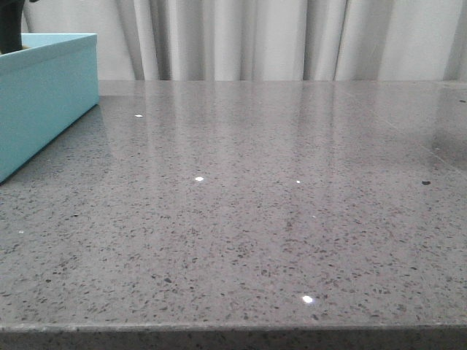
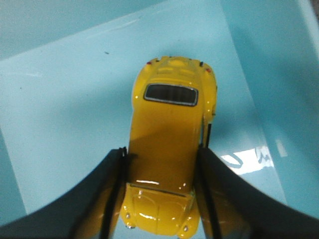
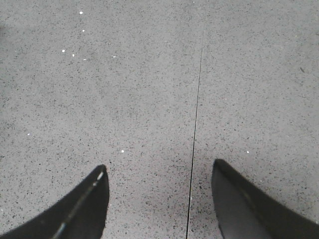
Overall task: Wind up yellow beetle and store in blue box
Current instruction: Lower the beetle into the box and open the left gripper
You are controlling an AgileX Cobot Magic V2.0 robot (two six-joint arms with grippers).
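Observation:
The yellow beetle (image 2: 169, 149) is a small glossy toy car, held between my left gripper's (image 2: 162, 159) two dark fingers. The jaws are shut on its sides. Under it is the light floor of the blue box (image 2: 75, 114), whose walls rise around it. In the front view the blue box (image 1: 44, 95) stands at the far left of the table; the left gripper shows in part above its wall. My right gripper (image 3: 159, 172) is open and empty over bare grey table.
The grey speckled table (image 1: 255, 219) stretches from the box to the right, its front edge (image 1: 233, 328) close to the camera. A thin seam (image 3: 197, 124) runs through the tabletop under the right gripper. Pale curtains (image 1: 277, 36) hang behind.

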